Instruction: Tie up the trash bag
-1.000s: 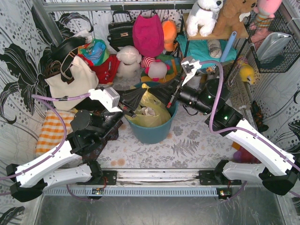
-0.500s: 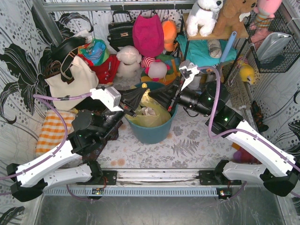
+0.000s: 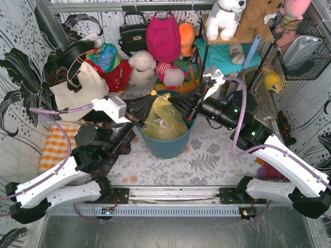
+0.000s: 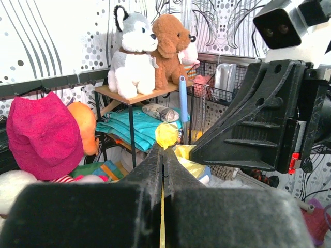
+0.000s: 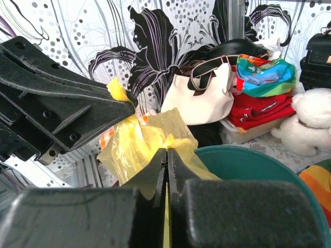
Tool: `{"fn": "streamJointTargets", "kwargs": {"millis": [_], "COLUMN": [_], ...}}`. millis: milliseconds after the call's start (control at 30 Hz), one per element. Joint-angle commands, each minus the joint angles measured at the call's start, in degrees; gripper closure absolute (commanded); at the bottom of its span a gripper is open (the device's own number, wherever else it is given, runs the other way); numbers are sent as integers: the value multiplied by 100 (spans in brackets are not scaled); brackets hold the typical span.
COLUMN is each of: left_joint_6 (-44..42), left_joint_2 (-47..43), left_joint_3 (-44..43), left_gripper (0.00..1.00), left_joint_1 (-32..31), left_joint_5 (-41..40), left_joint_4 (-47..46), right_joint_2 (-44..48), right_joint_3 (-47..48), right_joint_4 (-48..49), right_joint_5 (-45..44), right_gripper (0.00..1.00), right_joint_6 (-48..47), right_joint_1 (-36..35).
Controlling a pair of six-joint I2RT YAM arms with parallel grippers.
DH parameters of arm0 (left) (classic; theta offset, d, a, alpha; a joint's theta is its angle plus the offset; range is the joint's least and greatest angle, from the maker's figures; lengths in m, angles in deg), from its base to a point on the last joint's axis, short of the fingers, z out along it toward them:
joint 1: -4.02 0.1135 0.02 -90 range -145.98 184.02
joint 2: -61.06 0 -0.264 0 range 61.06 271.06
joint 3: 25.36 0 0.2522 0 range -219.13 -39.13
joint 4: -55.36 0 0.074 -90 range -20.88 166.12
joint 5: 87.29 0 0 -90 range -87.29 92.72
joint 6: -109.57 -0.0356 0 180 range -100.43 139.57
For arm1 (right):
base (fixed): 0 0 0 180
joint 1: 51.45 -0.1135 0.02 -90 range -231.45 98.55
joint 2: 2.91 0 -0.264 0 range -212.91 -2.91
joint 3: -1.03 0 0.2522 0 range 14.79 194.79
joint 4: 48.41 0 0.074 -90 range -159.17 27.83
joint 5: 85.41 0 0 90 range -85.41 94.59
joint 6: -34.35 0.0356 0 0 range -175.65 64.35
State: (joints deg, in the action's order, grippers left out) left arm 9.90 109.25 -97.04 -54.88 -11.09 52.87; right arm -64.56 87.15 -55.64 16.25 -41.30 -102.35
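The trash bag (image 3: 163, 119) is thin yellow-green plastic with white paper showing through. It stands in the round teal bin (image 3: 166, 147) at the table's middle, its top pulled up above the rim. My left gripper (image 3: 151, 96) is shut on a pinch of the bag's top edge (image 4: 166, 135) from the left. My right gripper (image 3: 174, 100) is shut on another pinch of the top edge (image 5: 173, 140) from the right. The two grippers' tips are a little apart over the bin. In the right wrist view the left gripper's fingers (image 5: 77, 106) hold a yellow tuft.
A cream tote bag (image 3: 77, 90) stands at back left, an orange checked cloth (image 3: 58, 142) beside it. Plush toys, a pink hat (image 3: 163, 37) and a black handbag (image 3: 132, 35) crowd the back. A shelf with plush dogs (image 3: 227, 18) and a wire basket (image 3: 302, 49) are at back right.
Both grippers have moved only slightly, holding the bag's top edges up over the bin. Both stay shut on the plastic.
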Motion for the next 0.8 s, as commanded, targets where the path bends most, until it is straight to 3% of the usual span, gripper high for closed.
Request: {"fn": "streamJointTargets", "kwargs": {"millis": [0,233,600,767], "left_joint_6": [1,-41,-17,-19], "left_joint_2": [-81,16,80,163], "left_joint_3": [72,6,92,71], "left_gripper": [100,100,100,100], "left_joint_1": [-26,-26,-21,-20], "left_joint_5": [-274,-426,-709,-742], "left_joint_4": [-383,-296,-346,-321], "right_joint_2": [161,302,522,517], "right_joint_3": [42,22,-20,-73], "right_joint_4": [31,-153,-356,-346], "right_joint_5": [-97,419,-100,328], "right_gripper": [100,100,100,100], "right_joint_6": [-253,-661,-910,-986], "right_joint_1": [-35,-35,-34,-28]}}
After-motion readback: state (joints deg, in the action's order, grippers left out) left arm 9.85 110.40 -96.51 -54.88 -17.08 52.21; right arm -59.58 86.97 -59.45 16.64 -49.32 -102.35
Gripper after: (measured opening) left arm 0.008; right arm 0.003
